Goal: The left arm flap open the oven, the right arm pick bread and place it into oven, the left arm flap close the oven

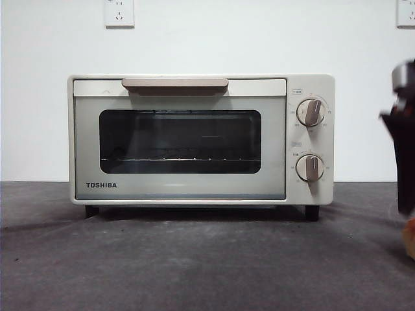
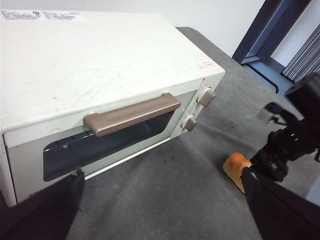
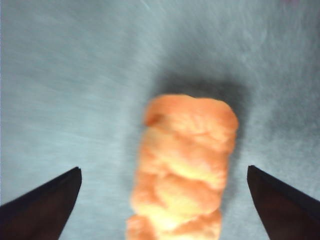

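The bread (image 3: 182,167) is seen lying on the desk (image 3: 60,75), directly below the right tool (image 3: 164,200) and midway between its two black jaws. The jaws are spread wide apart, one on each side of the loaf, and neither is touching it. The loaf is golden-orange, lumpy and elongated, with a paler yellow patch along its length; a soft shadow is cast around it on the grey surface. In the front view only an orange sliver of the bread (image 1: 410,238) is shown at the picture's edge, under the dark right arm.

From the left wrist camera, the bread (image 2: 236,170) is seen beside the oven (image 2: 100,65), out past the end that bears the knobs (image 2: 197,110), with the right tool (image 2: 265,162) right at it. The left tool (image 2: 165,205) is held above the desk before the oven, its jaws also apart and nothing between them.

The oven door is shut, the beige bar handle (image 1: 175,83) lying along its top edge. A wire rack (image 1: 172,159) is visible behind the dark glass.
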Available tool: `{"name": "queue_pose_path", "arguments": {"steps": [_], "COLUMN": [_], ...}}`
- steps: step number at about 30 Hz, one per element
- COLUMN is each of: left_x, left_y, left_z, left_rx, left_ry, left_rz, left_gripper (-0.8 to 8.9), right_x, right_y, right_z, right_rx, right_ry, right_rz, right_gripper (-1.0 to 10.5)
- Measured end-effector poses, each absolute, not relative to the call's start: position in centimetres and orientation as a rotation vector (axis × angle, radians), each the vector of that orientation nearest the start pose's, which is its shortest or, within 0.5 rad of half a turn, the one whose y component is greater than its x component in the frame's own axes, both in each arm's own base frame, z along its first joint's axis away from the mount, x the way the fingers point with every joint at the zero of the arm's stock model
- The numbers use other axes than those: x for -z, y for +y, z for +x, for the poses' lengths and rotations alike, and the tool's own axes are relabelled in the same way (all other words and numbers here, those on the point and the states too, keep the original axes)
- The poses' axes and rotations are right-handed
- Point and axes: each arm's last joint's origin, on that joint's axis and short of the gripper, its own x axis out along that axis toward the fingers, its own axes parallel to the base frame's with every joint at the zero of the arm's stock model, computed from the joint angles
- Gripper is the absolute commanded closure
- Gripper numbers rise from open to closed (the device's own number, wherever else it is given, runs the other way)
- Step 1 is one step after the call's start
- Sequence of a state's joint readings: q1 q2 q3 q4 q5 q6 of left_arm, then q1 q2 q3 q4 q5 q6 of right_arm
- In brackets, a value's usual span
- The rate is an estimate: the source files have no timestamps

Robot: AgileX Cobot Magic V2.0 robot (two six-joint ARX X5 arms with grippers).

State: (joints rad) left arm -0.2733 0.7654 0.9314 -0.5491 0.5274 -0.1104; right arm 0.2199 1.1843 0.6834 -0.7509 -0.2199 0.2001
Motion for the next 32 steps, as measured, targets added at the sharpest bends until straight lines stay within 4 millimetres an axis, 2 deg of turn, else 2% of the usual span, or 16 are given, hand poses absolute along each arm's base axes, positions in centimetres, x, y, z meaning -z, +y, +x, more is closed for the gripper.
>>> {"name": "queue_pose_path", "arguments": {"steps": [3,7,12,15,18,23,27,32], "left_x": [-35.1,-35.1,-35.1,-35.1,-35.1,-35.5,-36.3,-37.4], "left_y": [-5.4,-5.4,-5.3,-5.3,-5.4,-5.8,-6.4,-7.5], "left_z": [13.8,13.8,13.8,13.9,13.9,14.4,15.4,17.6], "left_rx": [0.769,0.769,0.748,0.732,0.732,0.748,0.763,0.775], "left_ry": [0.434,0.434,0.434,0.434,0.435,0.444,0.478,0.527], "left_rz": [-0.153,-0.153,-0.151,-0.15,-0.15,-0.149,-0.148,-0.147], "left_gripper": [3.13,3.14,3.23,3.26,3.89,5.16,6.4,7.48], "right_x": [-18.1,-17.1,-16.7,-16.9,-17.9,-21.2,-23.3,-26.2], "right_y": [5.2,5.4,5.5,5.5,5.4,5.2,4.8,4.6], "right_z": [19.3,19.7,20.0,19.8,19.8,19.0,17.0,14.1], "right_rx": [-0.233,-0.22,-0.217,-0.215,-0.219,-0.238,-0.281,-0.456], "right_ry": [1.353,1.395,1.405,1.414,1.4,1.311,1.239,1.065], "right_rz": [0.14,0.124,0.122,0.121,0.123,0.131,0.156,0.24], "right_gripper": [3.9,5.3,7.3,7.6,7.6,7.6,7.8,8.0]}}
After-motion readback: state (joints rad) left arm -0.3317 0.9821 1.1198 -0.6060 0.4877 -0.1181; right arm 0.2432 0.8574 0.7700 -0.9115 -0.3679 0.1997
